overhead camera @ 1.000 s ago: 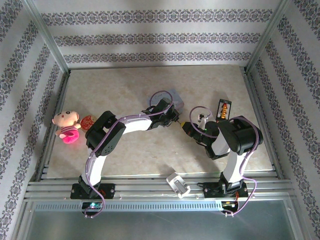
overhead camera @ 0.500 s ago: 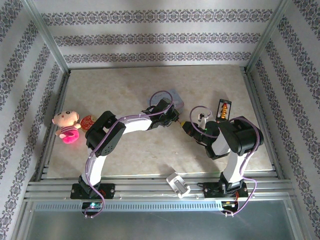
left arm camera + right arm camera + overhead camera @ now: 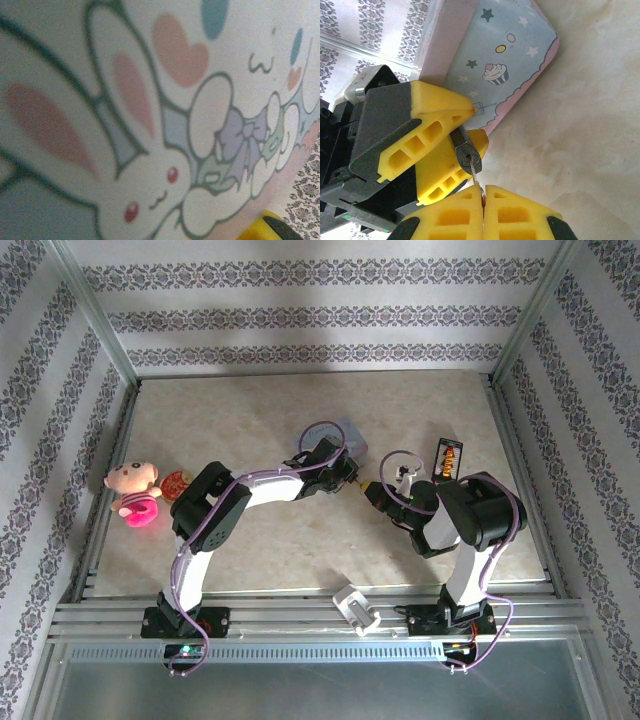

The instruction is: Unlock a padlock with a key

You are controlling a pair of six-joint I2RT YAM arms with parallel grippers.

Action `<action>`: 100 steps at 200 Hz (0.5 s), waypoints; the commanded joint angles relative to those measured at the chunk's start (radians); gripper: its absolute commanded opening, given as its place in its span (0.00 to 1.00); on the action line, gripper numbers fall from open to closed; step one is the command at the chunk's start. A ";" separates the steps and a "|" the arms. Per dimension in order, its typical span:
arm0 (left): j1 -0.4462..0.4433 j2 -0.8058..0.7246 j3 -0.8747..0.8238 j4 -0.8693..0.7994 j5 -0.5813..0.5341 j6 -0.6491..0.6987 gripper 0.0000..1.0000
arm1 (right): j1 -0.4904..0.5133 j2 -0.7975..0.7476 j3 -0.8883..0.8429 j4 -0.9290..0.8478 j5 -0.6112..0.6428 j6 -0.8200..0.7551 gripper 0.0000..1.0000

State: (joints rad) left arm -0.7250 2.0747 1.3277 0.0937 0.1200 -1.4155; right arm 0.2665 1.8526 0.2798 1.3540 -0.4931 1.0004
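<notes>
Tabletop [image 3: 250, 410]: pale, marbled; both arms reach toward its middle.
Tin [image 3: 505, 60]: pale blue, cartoon-printed, pink-edged, just behind the left fingers.
Left fingers [image 3: 435, 107]: yellow, narrowly apart, clamped on the padlock.
Right fingers [image 3: 520, 210]: yellow, pressed together, pinching the key's head.
Padlock [image 3: 466, 150]: tiny and dark, between the left fingers beside the tin, its keyhole facing the right fingers.
Key [image 3: 477, 180]: thin, spanning from the right fingers to the padlock, tip at the keyhole.

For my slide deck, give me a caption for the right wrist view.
Right gripper pinches the key at the keyhole of the padlock held by the left gripper.
</notes>
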 commanded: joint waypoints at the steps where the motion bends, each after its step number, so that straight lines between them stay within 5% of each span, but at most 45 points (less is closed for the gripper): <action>1: -0.008 0.005 -0.021 0.010 0.086 -0.065 0.00 | 0.014 0.025 0.028 0.033 0.002 0.013 0.00; 100: -0.008 -0.005 -0.025 0.021 0.090 -0.065 0.00 | 0.013 0.077 0.032 0.033 0.005 0.006 0.00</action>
State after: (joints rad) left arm -0.7242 2.0747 1.3251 0.0978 0.1104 -1.4151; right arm 0.2665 1.8999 0.2928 1.3876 -0.4953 1.0008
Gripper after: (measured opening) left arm 0.303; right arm 0.041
